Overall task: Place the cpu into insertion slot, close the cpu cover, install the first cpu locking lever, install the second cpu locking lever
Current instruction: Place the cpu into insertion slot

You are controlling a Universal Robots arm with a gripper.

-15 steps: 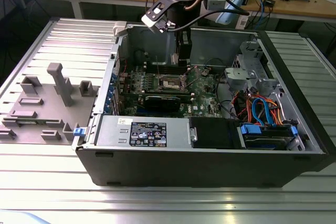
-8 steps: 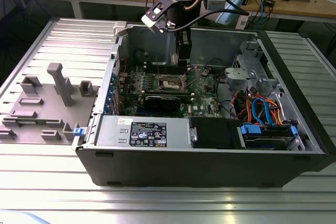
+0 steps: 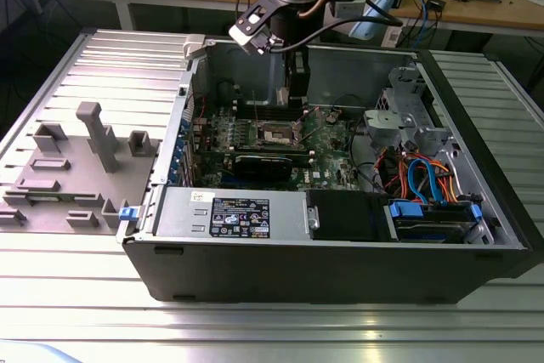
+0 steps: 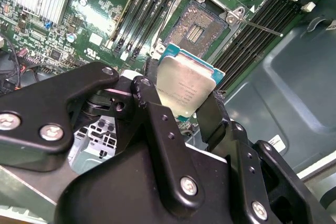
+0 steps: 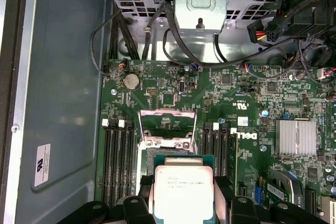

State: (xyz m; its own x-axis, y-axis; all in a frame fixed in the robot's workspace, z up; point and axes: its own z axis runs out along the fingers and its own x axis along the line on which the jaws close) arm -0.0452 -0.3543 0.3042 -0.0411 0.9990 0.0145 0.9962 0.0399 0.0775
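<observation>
Our black two-fingered gripper (image 3: 295,91), upper centre in the exterior view, clamps the small square silver-topped cpu (image 4: 186,90) by its edges, near the dark square metal-rimmed insertion slot (image 4: 197,29). We judge it best to square chip and socket, then lower it flat without pressing.

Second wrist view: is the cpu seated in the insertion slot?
No, the gripper holds the cpu clear of the insertion slot, whose contacts lie bare.

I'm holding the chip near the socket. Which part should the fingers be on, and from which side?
Grip it by two opposite thin edges, coming in from the side of its metal top. The chip is a flat square, so only the edges give the fingers something to pinch, and that likely leaves the underside free for the socket. The gripper is shut on it this way in both wrist views.
</observation>
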